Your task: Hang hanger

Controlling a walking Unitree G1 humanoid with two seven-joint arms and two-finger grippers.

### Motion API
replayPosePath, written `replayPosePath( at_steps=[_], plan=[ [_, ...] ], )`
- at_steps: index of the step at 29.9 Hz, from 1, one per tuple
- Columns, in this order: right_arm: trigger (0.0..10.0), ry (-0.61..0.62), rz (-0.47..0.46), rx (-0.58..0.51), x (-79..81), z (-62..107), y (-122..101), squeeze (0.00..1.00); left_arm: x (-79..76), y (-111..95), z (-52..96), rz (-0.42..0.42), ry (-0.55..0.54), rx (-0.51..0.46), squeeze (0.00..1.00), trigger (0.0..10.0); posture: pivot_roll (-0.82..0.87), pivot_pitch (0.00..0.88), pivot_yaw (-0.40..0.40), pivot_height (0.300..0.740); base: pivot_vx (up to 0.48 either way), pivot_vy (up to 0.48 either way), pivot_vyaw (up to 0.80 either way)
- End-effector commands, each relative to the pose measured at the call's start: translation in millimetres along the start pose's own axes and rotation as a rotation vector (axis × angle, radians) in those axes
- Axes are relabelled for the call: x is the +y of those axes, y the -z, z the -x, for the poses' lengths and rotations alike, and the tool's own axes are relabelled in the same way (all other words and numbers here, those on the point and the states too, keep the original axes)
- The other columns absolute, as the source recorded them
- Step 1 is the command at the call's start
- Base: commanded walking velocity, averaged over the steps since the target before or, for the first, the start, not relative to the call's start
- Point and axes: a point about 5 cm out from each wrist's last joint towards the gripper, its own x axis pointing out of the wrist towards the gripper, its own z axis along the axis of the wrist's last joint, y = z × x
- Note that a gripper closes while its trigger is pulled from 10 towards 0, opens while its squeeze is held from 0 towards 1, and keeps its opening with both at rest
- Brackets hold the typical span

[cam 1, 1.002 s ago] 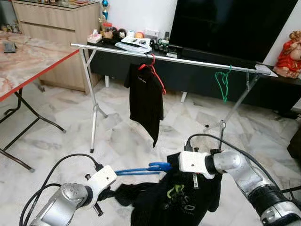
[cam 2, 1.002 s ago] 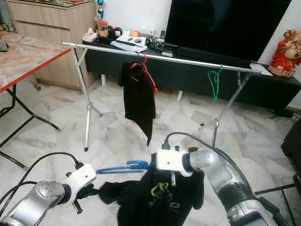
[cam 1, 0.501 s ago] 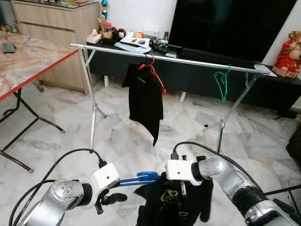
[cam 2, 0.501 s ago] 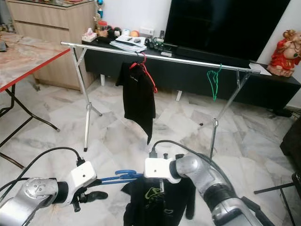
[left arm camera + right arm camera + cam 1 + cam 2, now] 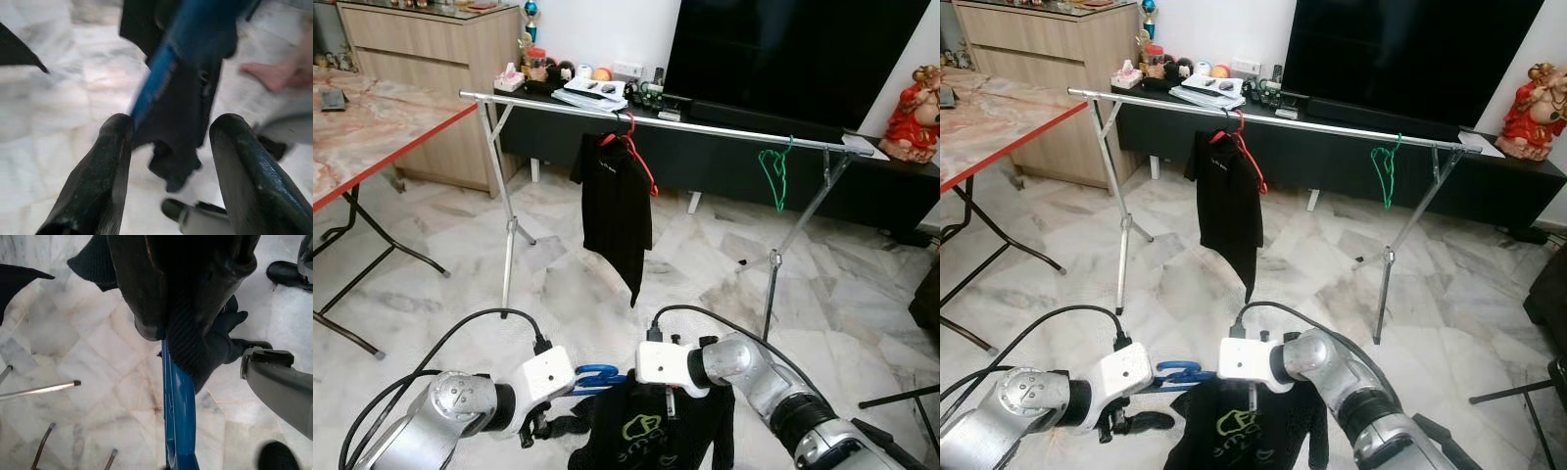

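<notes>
Low at 6 o'clock, before a drying rack [image 5: 705, 128]: blue hanger [image 5: 597, 377] carrying a black shirt [image 5: 651, 436], between both grippers. Right gripper [image 5: 195, 340] clamped on shirt and hanger. Left gripper [image 5: 168, 161] fingers spread wide, hanger touching one finger [image 5: 105, 166].

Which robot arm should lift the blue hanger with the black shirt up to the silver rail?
Probably the right. The right gripper is clamped on the black shirt and blue hanger. The left gripper is open, the hanger at the tip of one finger. The rail lies ahead.
</notes>
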Motion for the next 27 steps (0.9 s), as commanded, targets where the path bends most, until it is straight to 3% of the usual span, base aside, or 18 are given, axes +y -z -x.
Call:
replayPosePath(
  at_steps=[1, 10, 15, 16, 17, 18, 19, 27],
  plan=[
    [10.0, 0.028, 0.016, -0.013, -10.1, 7.2, -4, 0.00, 4.9, -3, -1.2, -0.023, -0.032, 0.001, 0.00, 10.0, 0.19, 0.000, -0.117, 0.740, 0.000, 0.000, 0.00],
    [10.0, 0.032, 0.032, -0.044, -13.0, 9.1, -9, 0.00, 1.9, -2, -10.8, -0.014, -0.017, -0.002, 0.00, 10.0, 0.18, 0.000, -0.119, 0.740, 0.000, 0.000, 0.00],
    [10.0, 0.034, 0.039, -0.092, -16.5, 9.8, -18, 0.00, 3.0, -3, -24.9, -0.031, -0.023, 0.015, 0.00, 9.8, 0.17, 0.000, -0.122, 0.740, 0.000, 0.000, 0.00],
    [10.0, 0.031, 0.042, -0.094, -16.5, 9.9, -19, 0.00, 2.9, -5, -26.8, -0.029, -0.024, 0.007, 0.00, 8.3, 0.17, 0.000, -0.123, 0.740, 0.000, 0.000, 0.00],
    [10.0, 0.031, 0.042, -0.094, -16.5, 9.9, -19, 0.00, 2.9, -5, -26.8, -0.029, -0.024, 0.007, 0.00, 8.3, 0.17, 0.000, -0.123, 0.740, 0.000, 0.000, 0.00],
    [10.0, 0.030, 0.046, -0.096, -17.1, 10.8, -19, 0.00, 2.6, -6, -29.3, -0.035, -0.023, 0.005, 0.00, 1.7, 0.17, 0.000, -0.123, 0.740, 0.000, 0.000, 0.00],
    [10.0, 0.031, 0.049, -0.095, -17.9, 11.8, -19, 0.00, 2.9, -6, -29.8, -0.038, -0.026, 0.003, 0.00, 0.0, 0.17, 0.000, -0.124, 0.740, 0.000, 0.000, 0.00],
    [10.0, 0.027, 0.053, -0.103, -18.6, 12.8, -21, 0.00, 4.8, -6, -32.4, -0.048, -0.037, 0.007, 0.00, 0.0, 0.17, 0.000, -0.124, 0.740, 0.000, 0.000, 0.00]
  ],
)
